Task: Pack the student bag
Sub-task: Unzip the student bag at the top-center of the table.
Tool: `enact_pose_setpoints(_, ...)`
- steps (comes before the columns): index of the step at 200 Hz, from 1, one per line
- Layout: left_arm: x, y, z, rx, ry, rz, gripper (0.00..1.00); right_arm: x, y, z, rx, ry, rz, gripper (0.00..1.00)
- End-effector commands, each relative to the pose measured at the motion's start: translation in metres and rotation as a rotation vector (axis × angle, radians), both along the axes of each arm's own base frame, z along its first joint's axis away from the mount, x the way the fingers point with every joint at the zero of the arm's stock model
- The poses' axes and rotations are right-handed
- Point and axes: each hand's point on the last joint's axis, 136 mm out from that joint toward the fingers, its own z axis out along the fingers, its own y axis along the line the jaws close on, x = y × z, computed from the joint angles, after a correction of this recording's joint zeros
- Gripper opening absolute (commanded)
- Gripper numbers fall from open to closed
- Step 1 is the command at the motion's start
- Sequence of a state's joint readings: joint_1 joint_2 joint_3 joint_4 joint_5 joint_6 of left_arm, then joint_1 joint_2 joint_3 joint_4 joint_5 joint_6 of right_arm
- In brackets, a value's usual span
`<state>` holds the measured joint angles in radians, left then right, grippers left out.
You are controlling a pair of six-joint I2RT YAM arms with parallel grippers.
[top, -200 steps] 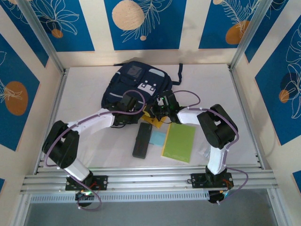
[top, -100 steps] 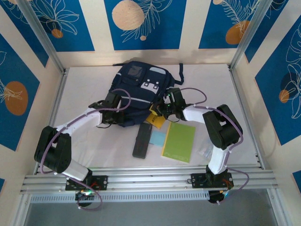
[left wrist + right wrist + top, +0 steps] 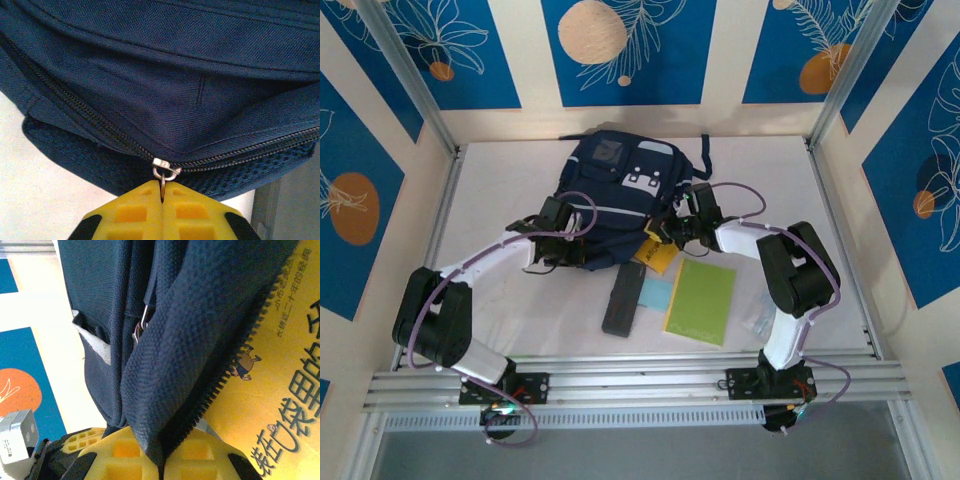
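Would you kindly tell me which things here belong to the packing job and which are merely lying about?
In the job: student bag, zipper pull pinched by the left pincer, bag edge gripped by the right pincer, yellow book at the bag's edge.

Lying about, untouched: black case, blue pad, green notebook, clear packet.

The dark navy fabric student bag point(image 3: 620, 185) lies far and central on the white worktop point(image 3: 500, 190). A yellow printed book point(image 3: 658, 257) juts out at its near right edge. Nearer, from left to right: a black oblong case point(image 3: 621, 297), a pale blue square card point(image 3: 657, 295), a green rectangular notebook point(image 3: 701, 301), a small clear packet point(image 3: 757, 320).
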<state>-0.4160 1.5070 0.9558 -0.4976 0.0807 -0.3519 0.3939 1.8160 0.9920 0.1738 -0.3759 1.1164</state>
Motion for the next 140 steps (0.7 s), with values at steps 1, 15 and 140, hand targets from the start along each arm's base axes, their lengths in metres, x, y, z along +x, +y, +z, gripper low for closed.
enact_pose_setpoints(1,-0.017,0.02,-0.014,0.1,0.068,-0.02,0.0,0.029,-0.015,0.03,0.0,-0.142,0.02,0.0)
enact_pose_setpoints(15,-0.027,0.027,-0.016,0.128,0.088,-0.031,0.0,0.037,-0.026,0.028,-0.044,-0.165,0.051,0.0)
enact_pose_setpoints(140,-0.047,-0.057,0.016,-0.058,0.035,-0.183,0.0,0.109,-0.034,0.044,-0.028,-0.194,0.064,0.03)
